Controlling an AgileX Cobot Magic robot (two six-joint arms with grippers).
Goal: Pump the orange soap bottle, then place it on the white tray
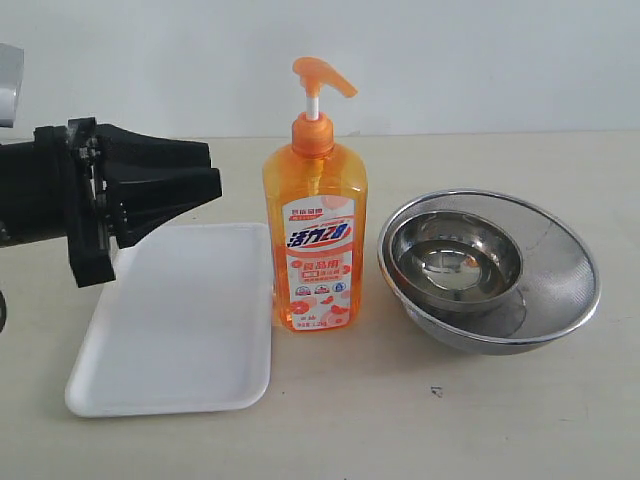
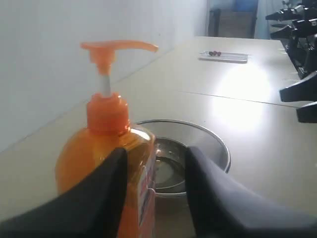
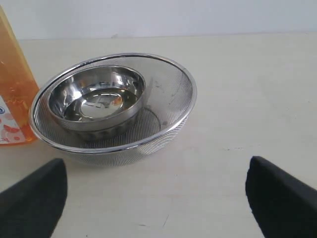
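1. Exterior view: tall translucent orange soap bottle (image 1: 315, 230) stands upright just right of flat white rectangular tray (image 1: 170, 340), not on it.
2. Left gripper (image 1: 215, 170), released and empty, hovers left of the bottle, seemingly aimed at it.
3. Right gripper (image 3: 156, 168), released, faces nested steel bowls (image 3: 168, 99).

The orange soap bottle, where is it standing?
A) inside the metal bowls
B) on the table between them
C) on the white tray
B: the orange soap bottle stands on the table, white tray on one side, metal bowls on the other.
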